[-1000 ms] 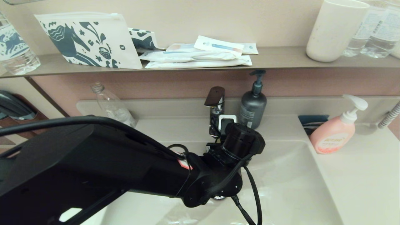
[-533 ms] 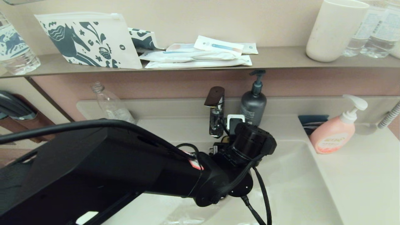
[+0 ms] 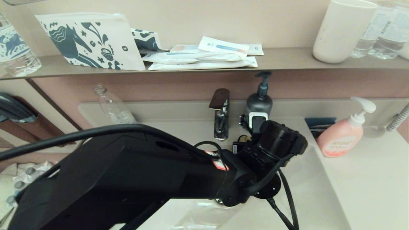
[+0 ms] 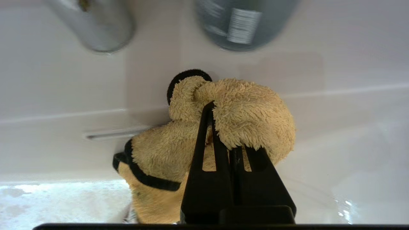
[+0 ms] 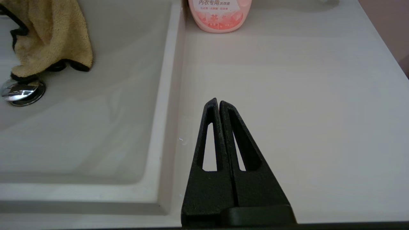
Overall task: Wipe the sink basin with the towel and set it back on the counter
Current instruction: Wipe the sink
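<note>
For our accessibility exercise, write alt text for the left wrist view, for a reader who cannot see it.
The left claw is shut on a fluffy mustard-yellow towel with black edging, held inside the cream-white sink basin. Beyond it, blurred, stand the chrome faucet base and a dark grey bottle.

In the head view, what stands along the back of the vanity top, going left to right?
clear bottle → faucet → dark grey pump bottle → pink pump bottle
</note>
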{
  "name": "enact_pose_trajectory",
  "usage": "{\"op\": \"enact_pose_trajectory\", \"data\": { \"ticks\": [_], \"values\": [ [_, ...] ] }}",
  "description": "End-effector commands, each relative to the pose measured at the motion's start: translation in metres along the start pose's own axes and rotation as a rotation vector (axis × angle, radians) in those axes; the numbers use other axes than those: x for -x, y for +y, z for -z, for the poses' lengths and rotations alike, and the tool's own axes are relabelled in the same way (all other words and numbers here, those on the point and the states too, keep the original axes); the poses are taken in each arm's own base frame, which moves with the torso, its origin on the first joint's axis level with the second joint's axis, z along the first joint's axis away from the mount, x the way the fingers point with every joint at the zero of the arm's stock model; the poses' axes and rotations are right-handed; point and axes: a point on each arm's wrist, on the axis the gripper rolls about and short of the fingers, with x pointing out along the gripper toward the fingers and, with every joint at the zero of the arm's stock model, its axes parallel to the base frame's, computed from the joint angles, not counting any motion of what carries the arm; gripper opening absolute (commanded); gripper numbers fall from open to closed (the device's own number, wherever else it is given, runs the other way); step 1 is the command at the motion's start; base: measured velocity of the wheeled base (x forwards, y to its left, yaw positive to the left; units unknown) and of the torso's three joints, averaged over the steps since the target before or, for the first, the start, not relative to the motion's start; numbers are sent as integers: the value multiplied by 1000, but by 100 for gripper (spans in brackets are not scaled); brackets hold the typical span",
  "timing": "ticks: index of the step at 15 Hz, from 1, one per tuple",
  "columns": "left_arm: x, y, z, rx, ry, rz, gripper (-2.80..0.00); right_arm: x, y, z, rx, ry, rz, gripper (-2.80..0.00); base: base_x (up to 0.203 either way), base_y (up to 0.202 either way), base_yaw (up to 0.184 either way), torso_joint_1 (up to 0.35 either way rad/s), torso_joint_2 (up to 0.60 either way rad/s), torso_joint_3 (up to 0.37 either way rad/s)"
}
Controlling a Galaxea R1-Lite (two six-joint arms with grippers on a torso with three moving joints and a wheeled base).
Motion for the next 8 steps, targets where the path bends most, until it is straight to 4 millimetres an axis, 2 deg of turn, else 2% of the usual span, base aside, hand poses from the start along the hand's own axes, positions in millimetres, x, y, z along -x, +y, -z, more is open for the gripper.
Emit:
{"op": "enact_pose_trajectory", "data": {
  "ticks": [1, 5, 8],
  "values": [
    [-1, -10, 2, 5, -2, 3, -280, 0, 0, 0, 0, -1, -1, -280, 0, 0, 0, 0, 0, 0],
    [0, -25, -8, 38, -1, 8, -280, 0, 0, 0, 0, 0, -1, -280, 0, 0, 0, 0, 0, 0],
    [8, -42, -16, 29, 0, 36, -280, 0, 0, 0, 0, -1, -1, -280, 0, 0, 0, 0, 0, 0]
  ]
}}
